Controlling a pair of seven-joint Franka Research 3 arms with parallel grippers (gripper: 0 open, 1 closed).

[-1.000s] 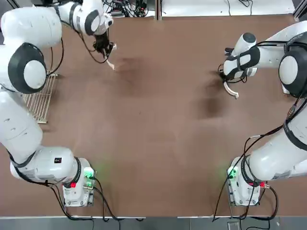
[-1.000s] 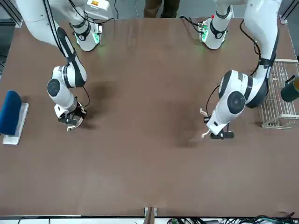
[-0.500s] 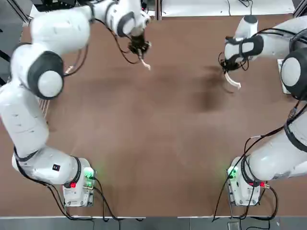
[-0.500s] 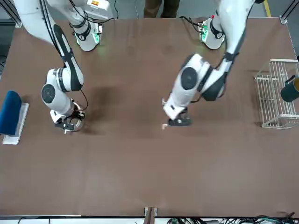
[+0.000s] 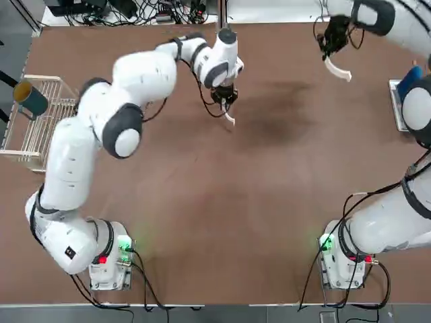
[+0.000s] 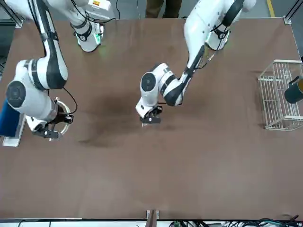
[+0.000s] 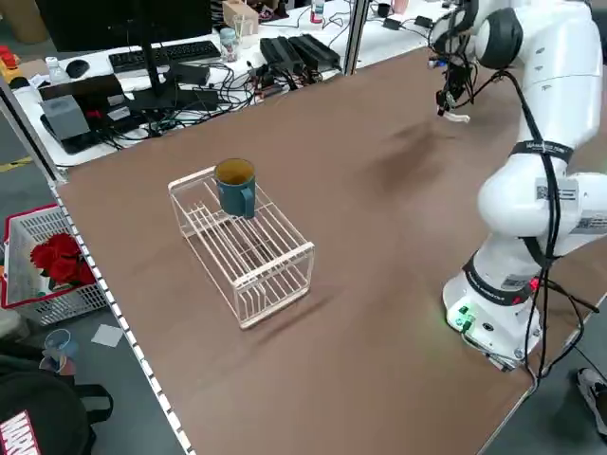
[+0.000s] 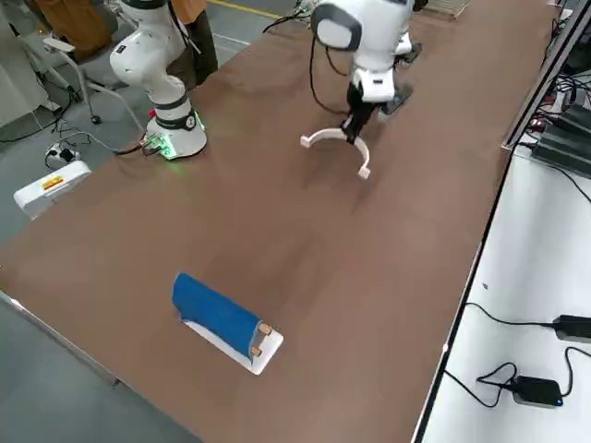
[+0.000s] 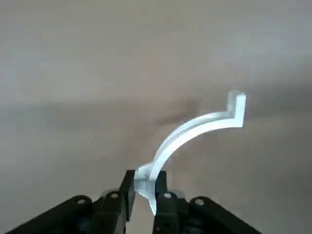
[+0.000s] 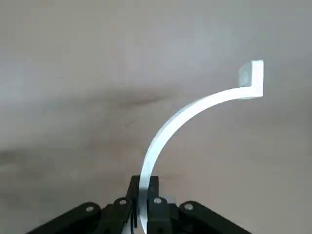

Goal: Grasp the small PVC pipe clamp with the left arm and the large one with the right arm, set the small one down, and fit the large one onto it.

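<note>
The small PVC pipe clamp (image 5: 229, 119), a thin white half-ring with an end tab, hangs from my left gripper (image 5: 226, 101), which is shut on one end of it (image 9: 195, 127) just above the table's far centre. The left arm reaches across from its base at the near left. At the far right, my right gripper (image 5: 331, 50) is shut on the large clamp (image 5: 339, 70), a wider white arc (image 8: 331, 138) held off the table. The right wrist view shows that arc (image 10: 195, 111) rising from between the shut fingers (image 10: 155, 195).
A wire rack (image 5: 27, 131) holding a blue mug (image 5: 29, 99) stands at the table's left edge. A blue object on a white base (image 8: 218, 316) lies at the right edge. Cables run along the far edge behind the table.
The left arm swung from the far left to the far centre with the small clamp. The right gripper carried the large clamp farther toward the far right edge.
</note>
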